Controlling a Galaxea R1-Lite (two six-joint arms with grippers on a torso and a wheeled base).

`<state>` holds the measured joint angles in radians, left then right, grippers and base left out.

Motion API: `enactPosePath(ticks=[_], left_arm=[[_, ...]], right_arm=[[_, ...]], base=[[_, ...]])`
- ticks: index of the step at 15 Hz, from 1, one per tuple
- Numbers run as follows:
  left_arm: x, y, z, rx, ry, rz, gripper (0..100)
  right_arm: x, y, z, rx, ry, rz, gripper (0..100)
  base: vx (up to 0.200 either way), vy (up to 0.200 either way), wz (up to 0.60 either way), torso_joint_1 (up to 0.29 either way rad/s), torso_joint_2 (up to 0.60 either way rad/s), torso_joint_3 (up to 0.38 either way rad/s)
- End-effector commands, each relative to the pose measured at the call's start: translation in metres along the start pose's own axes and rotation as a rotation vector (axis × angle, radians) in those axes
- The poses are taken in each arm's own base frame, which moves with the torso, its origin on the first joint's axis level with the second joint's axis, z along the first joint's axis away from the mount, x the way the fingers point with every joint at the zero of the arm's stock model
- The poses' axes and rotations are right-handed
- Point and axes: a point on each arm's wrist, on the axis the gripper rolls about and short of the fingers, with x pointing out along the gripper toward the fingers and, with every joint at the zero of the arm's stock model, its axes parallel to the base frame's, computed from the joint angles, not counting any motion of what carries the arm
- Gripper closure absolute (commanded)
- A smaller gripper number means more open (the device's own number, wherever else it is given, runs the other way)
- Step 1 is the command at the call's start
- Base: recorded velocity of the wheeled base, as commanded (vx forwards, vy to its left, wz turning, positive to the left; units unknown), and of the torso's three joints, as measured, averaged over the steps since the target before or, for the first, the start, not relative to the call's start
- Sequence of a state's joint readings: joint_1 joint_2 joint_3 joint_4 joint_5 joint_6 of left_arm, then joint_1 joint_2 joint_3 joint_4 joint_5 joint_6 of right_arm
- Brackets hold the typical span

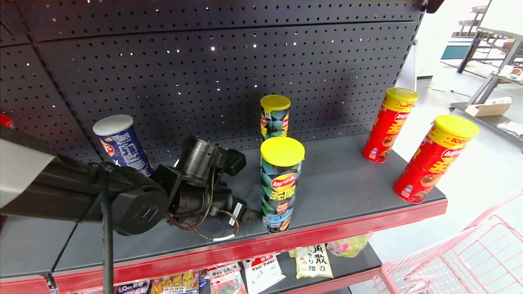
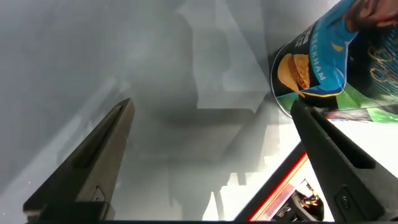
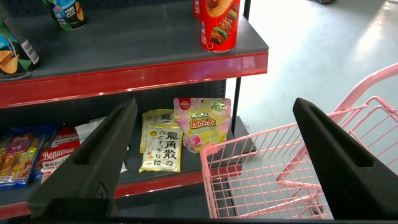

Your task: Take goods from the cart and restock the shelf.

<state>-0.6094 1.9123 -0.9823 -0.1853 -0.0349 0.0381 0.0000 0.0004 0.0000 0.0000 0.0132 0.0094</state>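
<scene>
Five snack cans stand upright on the grey shelf in the head view. At lower centre of the frame, close to the shelf's red front edge, is the front green can with its yellow lid. The rear green can stands right behind it, near the pegboard back wall. A blue can with a white lid sits at centre left, partly hidden by the left arm. One red can stands at the right toward the back, and another red can stands at the shelf's front right corner, both well apart from the green pair.

The left tool lies low over the shelf, just left of the front green can. Its fingers are spread wide with bare shelf between them and grip nothing. One fingertip is just beside the can's base; whether it touches cannot be told.

The right tool is also spread wide and empty, away from the shelf. Beyond it are the pink wire cart and snack bags on the lower shelf. In the head view the cart fills the lower right corner
</scene>
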Motion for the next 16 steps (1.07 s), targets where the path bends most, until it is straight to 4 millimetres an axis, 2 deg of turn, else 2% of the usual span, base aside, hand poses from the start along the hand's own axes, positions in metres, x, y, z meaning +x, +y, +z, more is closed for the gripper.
enactPosePath(ticks=[1,16], left_arm=[[0.000,-0.001,0.001,0.002,-0.002,-0.002,0],[0.012,-0.002,0.009,0.006,-0.014,-0.001,0]], right_arm=[[0.000,0.000,0.000,0.000,0.000,0.001,0],[0.000,0.000,0.000,0.000,0.000,0.001,0]], base=[[0.000,0.000,0.00,0.000,0.00,0.000],[0.000,0.000,0.00,0.000,0.00,0.000]])
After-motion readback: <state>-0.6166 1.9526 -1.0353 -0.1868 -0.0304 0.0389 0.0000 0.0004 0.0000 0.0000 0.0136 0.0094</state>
